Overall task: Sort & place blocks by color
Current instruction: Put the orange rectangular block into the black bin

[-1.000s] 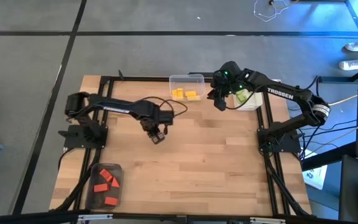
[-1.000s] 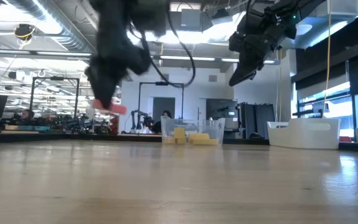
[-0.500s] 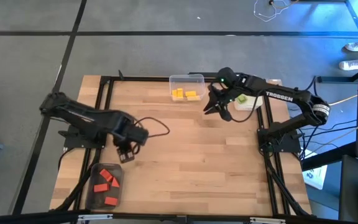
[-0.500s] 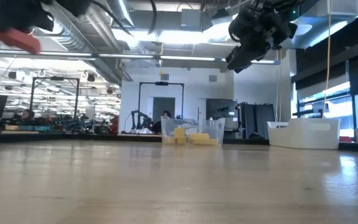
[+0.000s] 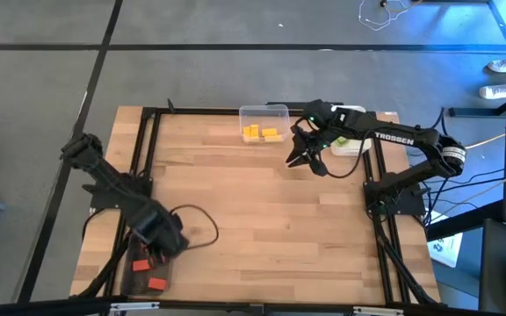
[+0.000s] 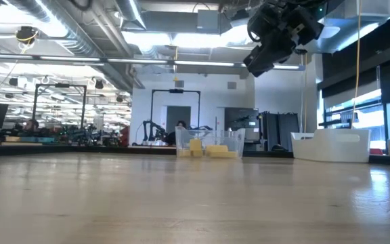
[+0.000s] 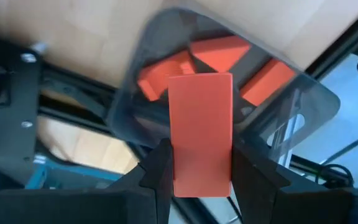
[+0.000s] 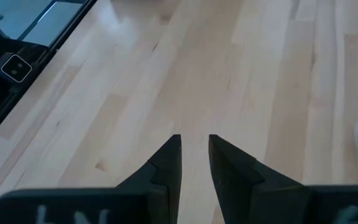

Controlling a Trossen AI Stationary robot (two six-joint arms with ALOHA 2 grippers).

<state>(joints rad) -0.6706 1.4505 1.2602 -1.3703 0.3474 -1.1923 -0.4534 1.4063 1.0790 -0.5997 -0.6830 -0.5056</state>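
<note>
1. Pale wooden table under both arms; left gripper hangs over the clear container at the near left corner.
2. Its fingers clamp a red bar, long axis running straight out from the wrist; red blocks lie below.
3. Right gripper hovers empty, fingers slightly apart, by the far edge beside yellow blocks.
</note>
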